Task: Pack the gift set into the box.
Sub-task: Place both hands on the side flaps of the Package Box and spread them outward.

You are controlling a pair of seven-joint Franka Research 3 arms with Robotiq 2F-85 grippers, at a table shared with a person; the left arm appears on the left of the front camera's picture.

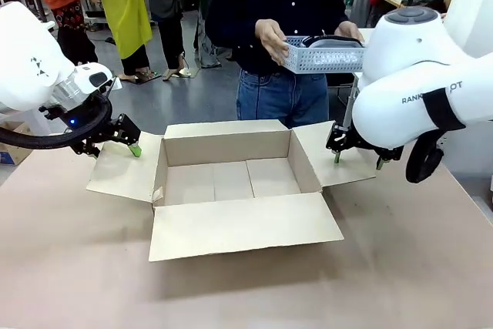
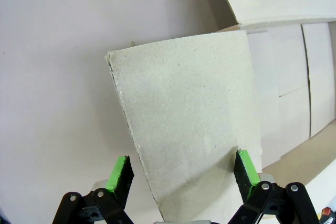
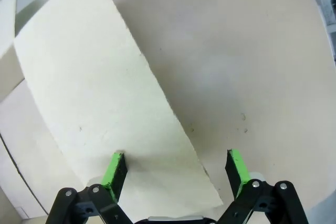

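Gift set (image 1: 323, 54) perforated grey, box (image 1: 231, 182) corrugated

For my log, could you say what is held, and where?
A person's hands hold the tray by its ends; left gripper and right gripper are open, empty.

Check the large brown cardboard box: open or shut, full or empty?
Open and empty: the brown cardboard box has four flaps spread outward and a bare floor.

Brown box (image 1: 246, 225), pale grey perforated tray (image 1: 323, 60)
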